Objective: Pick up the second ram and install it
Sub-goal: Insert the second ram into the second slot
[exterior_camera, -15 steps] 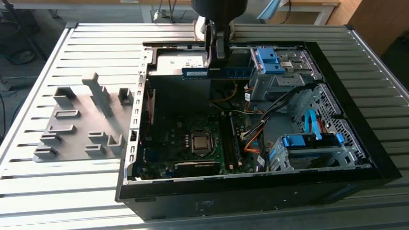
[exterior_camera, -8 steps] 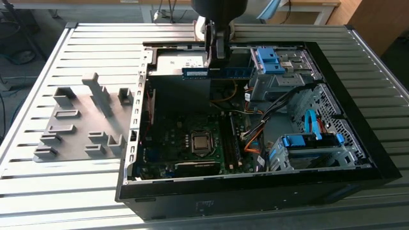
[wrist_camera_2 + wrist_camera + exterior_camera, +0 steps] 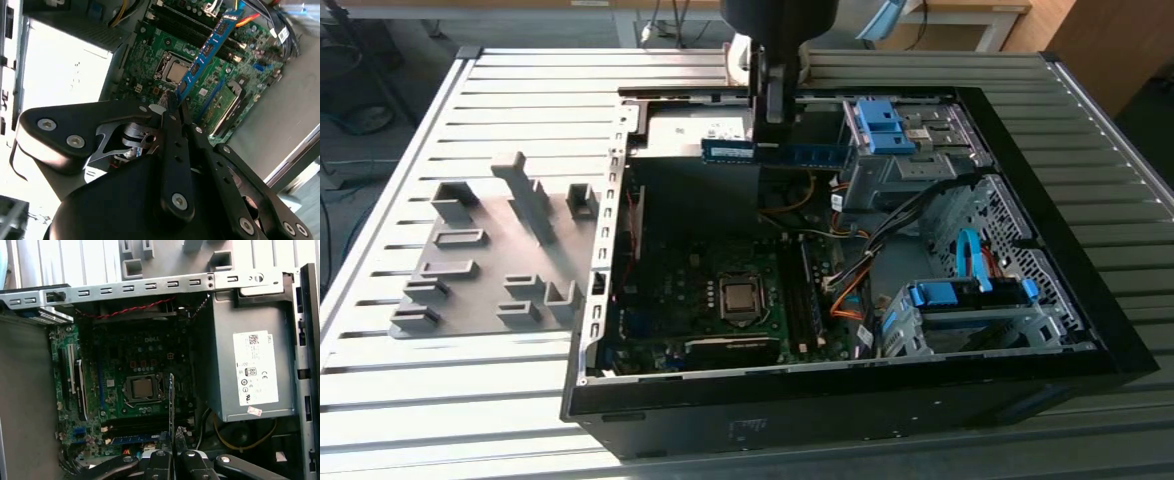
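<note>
One long blue-green circuit-board stick (image 3: 207,47) is sitting pinched in my black two-finger gripper (image 3: 172,100) above the green motherboard (image 3: 150,45), and I'm judging it needs squaring with the dark slots (image 3: 132,427).

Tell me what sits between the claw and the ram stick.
Nothing. In the second wrist view the claw is shut on the ram stick near its middle, gripping it directly with no gap.

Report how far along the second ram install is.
Done: the second ram is picked up, and the gripper is shut on it. In hand: in the exterior view the stick hangs in the air inside the open computer case, above the motherboard. Left: it is not yet seated in the memory slots beside the CPU socket.
</note>
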Controlling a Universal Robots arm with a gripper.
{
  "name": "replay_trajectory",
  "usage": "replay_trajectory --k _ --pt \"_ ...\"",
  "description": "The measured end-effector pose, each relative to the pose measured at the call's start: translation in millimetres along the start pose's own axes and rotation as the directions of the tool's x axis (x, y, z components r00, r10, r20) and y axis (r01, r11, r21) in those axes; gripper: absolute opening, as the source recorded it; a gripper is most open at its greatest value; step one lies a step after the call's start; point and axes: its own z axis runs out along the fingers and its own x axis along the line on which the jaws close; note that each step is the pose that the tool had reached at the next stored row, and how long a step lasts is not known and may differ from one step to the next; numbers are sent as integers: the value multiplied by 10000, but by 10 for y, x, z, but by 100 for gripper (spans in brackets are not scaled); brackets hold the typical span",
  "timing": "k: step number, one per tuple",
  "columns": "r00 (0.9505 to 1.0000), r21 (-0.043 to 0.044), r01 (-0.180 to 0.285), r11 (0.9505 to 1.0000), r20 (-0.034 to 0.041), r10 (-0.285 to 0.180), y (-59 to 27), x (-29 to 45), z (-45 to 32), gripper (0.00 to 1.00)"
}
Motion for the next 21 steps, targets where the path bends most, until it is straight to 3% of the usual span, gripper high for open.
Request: replay_trajectory --k 4,9,15,21 --pt "9975 7 -713 9975 -7 713 0 0 8 14" --pt "9867 17 -1623 9867 -16 1623 0 0 20 14" --pt "9639 29 -2664 9639 -26 2664 1 0 36 14" --pt "9410 37 -3383 9410 -32 3384 -1 -6 50 14"
